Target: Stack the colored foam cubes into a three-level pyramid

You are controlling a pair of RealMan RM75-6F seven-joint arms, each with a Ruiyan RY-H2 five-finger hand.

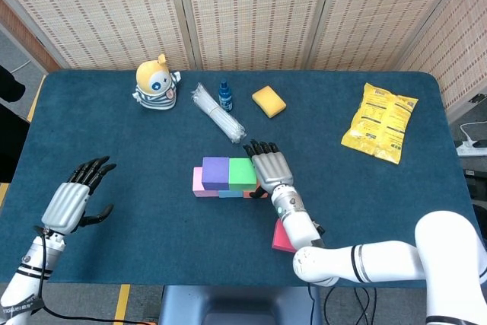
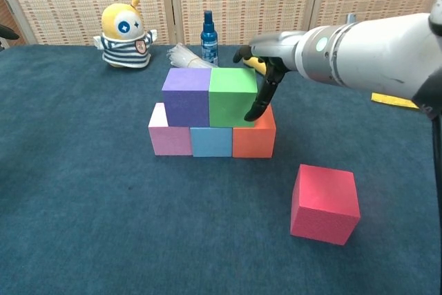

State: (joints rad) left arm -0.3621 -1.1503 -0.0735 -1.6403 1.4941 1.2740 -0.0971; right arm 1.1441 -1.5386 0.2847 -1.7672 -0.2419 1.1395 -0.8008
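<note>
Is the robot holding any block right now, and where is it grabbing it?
No block is held. The right hand only touches the green block on its right side; the left hand is empty.

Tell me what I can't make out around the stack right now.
- Red cube, head view: mostly covered by the right forearm.
- Bottom row, head view: largely hidden under the purple cube and green cube.
- Right hand, chest view: whether its fingers touch the green cube is unclear.
- Left hand: outside the chest view.
</note>
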